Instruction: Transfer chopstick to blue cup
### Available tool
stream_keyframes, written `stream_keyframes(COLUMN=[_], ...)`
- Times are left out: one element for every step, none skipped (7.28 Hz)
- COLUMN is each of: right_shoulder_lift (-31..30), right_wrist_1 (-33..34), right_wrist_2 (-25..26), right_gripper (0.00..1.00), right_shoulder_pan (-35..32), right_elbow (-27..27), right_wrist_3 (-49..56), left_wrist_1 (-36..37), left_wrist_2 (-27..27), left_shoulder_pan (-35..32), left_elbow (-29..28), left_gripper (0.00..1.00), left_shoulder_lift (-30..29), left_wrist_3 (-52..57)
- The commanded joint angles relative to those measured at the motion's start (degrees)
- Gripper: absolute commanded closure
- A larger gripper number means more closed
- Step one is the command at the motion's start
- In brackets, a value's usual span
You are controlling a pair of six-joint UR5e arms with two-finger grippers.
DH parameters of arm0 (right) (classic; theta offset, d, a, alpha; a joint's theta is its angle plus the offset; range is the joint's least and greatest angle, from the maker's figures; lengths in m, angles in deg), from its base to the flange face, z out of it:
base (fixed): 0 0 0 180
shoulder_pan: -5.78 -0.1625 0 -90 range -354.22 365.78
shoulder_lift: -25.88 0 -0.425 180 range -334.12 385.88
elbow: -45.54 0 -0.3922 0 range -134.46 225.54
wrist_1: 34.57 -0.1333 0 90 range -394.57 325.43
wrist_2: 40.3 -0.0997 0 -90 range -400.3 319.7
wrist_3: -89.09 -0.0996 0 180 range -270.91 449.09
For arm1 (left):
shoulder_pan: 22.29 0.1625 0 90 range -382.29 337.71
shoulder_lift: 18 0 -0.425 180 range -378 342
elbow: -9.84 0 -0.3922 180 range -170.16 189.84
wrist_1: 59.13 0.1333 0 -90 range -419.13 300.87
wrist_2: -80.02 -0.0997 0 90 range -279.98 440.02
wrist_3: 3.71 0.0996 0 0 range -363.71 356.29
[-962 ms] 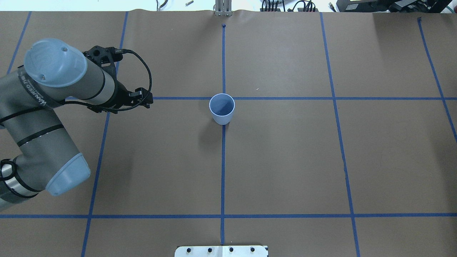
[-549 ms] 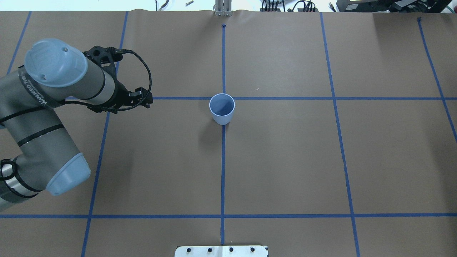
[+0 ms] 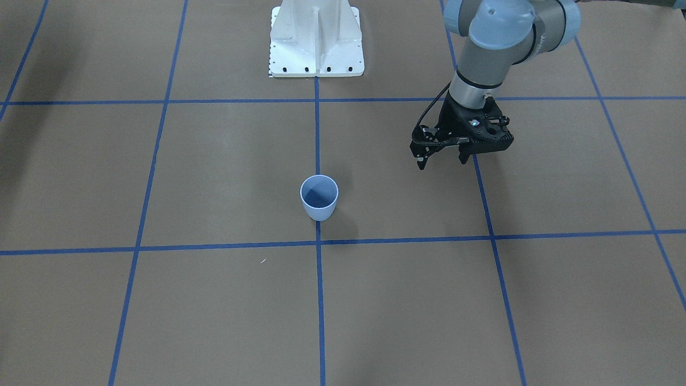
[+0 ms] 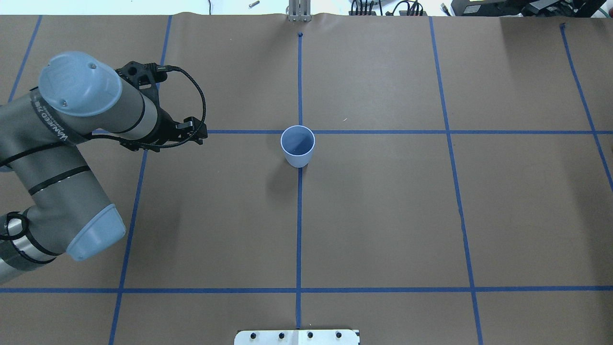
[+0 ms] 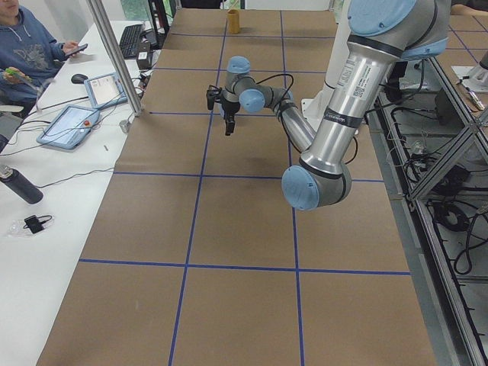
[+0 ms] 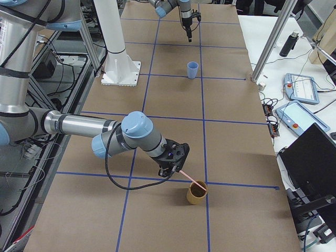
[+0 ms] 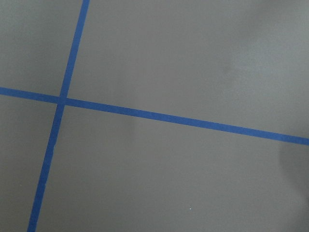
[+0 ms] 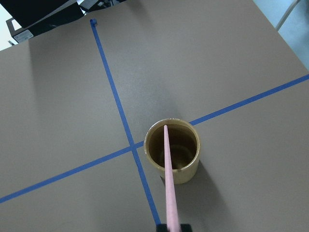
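The blue cup (image 4: 298, 145) (image 3: 319, 197) (image 6: 192, 69) stands upright at the middle tape crossing with nothing in it. My left gripper (image 3: 442, 161) (image 5: 227, 126) hangs open above the table on my left of the cup, well apart from it, holding nothing. At the table's far right end, the pink chopstick (image 8: 169, 179) (image 6: 190, 178) slants down into a tan cup (image 8: 186, 171) (image 6: 197, 195), its tip inside. My right gripper (image 6: 177, 169) (image 8: 172, 227) is shut on the chopstick's upper end.
The white robot base (image 3: 316, 40) (image 6: 118, 68) stands at the table's near edge. Blue tape lines grid the brown table. A metal post (image 6: 268, 42), tablets and a laptop stand along the operators' side, where a seated person (image 5: 23, 46) shows.
My left arm has shifted very slightly to the right. The blue cup has not moved.
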Motion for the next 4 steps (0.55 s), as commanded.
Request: stream_keyframes(right_shoulder_lift=[-1.52, -1.00, 0.57, 4.76], right_wrist_1=[0.10, 0.27, 3.67, 9.88], right_wrist_2=[-0.32, -0.41, -0.76, -3.02], right_gripper=[1.00, 1.00, 1.00, 1.00], right_shoulder_pan=[-1.30, -1.04, -0.95, 1.22], right_elbow=[-3.33, -4.83, -7.28, -9.83], right_wrist_3=[0.00, -0.43, -0.87, -3.40], left_wrist_1=[0.00, 0.00, 0.00, 0.00], left_wrist_2=[0.00, 0.00, 0.00, 0.09], left_shoulder_pan=[0.03, 0.03, 0.03, -0.06], left_elbow=[-0.65, -0.73, -0.65, -0.47], left_gripper=[0.02, 0.02, 0.02, 0.02], left_shoulder_lift=[-0.67, -0.67, -0.67, -0.58], left_wrist_3=[-0.69, -0.60, -0.60, -0.34])
